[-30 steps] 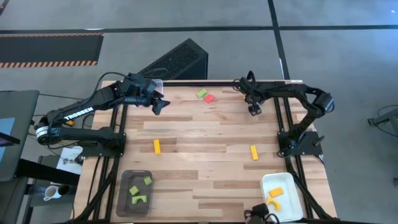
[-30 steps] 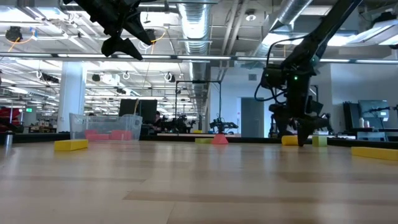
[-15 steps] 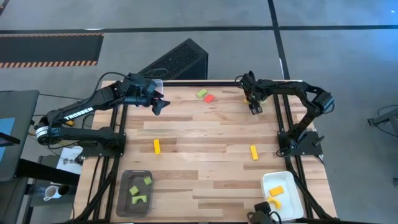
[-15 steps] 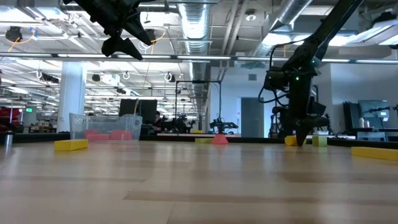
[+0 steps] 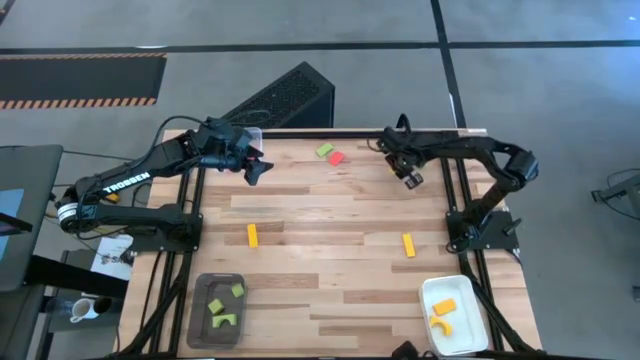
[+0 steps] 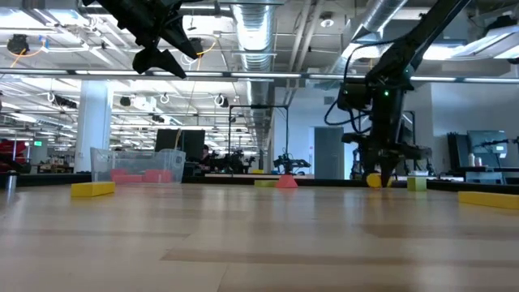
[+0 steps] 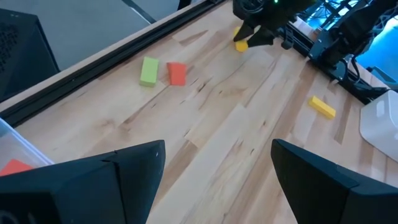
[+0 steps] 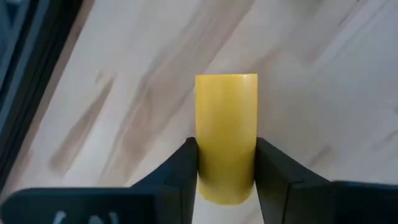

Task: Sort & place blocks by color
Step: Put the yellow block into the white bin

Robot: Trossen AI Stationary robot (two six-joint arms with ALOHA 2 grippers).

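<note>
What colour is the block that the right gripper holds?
Yellow. The block sits clamped in the right gripper; the right wrist view shows it best.

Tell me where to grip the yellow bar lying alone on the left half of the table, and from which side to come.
Grip the yellow bar across its two long sides, at mid-length, coming straight down from above. It lies flat on the table with its long axis running near-to-far, nothing beside it, so the fingers should probably close left-right. The left gripper, open, is the nearer one.

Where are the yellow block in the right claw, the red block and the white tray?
yellow block [image 8: 226, 124]: right wrist view, its upper face.
red block [image 7: 177, 73]: left wrist view, its top.
white tray [image 5: 432, 293]: high view, bare floor near a corner.
</note>
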